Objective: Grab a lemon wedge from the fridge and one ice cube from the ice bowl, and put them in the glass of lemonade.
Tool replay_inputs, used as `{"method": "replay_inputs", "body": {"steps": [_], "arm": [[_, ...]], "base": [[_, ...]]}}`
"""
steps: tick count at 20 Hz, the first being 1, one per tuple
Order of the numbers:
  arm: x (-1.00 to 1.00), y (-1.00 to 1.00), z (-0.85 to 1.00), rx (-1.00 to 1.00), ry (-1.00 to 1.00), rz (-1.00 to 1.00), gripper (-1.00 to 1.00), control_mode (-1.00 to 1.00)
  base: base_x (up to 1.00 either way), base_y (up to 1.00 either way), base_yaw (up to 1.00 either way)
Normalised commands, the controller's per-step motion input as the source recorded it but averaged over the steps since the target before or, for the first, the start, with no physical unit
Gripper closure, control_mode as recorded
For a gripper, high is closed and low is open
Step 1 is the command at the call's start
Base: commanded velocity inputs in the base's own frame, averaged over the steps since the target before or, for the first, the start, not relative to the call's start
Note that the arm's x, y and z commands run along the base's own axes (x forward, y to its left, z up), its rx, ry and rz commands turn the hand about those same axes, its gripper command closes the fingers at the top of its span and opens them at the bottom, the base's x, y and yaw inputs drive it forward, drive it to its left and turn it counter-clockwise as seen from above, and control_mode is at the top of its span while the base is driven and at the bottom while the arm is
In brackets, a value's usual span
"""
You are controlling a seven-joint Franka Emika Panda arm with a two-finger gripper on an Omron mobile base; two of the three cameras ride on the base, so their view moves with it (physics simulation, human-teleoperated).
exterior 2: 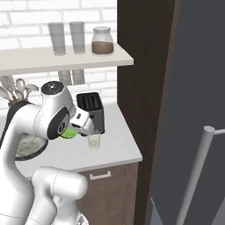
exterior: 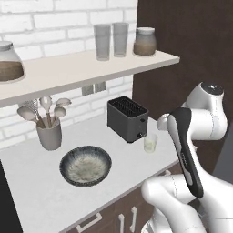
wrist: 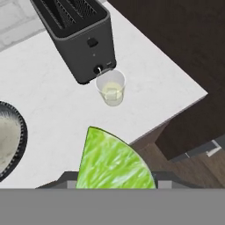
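Closest thing to my hand cam is the lemon wedge, bright green and huge at 6 o'clock, sitting right in the claw, which is clamped on it, jaws part way in. From the right base cam I can see the wedge poking out under the gripper.

Straight ahead at 12 o'clock from the wedge is the glass of lemonade, standing upright on the white counter, well apart from the claw and just beside the front corner of the black toaster. The ice bowl peeks in at 9 o'clock.

On the left base cam the bowl sits near the counter's front edge, utensil cup behind it at 11 o'clock. Shelf above holds two tall glasses and jars. The grey fridge fills the right side, with its silver handle.
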Motion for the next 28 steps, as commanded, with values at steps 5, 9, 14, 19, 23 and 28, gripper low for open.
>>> {"method": "replay_inputs", "body": {"steps": [5,9,14,19,23,28], "arm": [[0.0,0.0,0.0,0.0,0.0,0.0,1.0,1.0],[0.31,0.11,-0.03,0.0,0.0,0.0,1.0,-1.0],[0.8,0.21,-0.35,0.0,0.0,0.0,1.0,-1.0],[0.73,0.04,-0.49,-0.02,0.0,0.0,1.0,-1.0],[0.33,0.02,-0.46,-0.16,0.04,0.0,1.0,-1.0],[0.28,-0.01,-0.38,-0.04,0.09,0.0,1.0,-1.0]], "base": [[0.31,0.13,0.0],[0.15,0.04,0.0],[0.0,0.0,0.0],[0.0,0.0,0.0],[0.0,0.0,0.0],[0.0,0.0,0.0]]}}
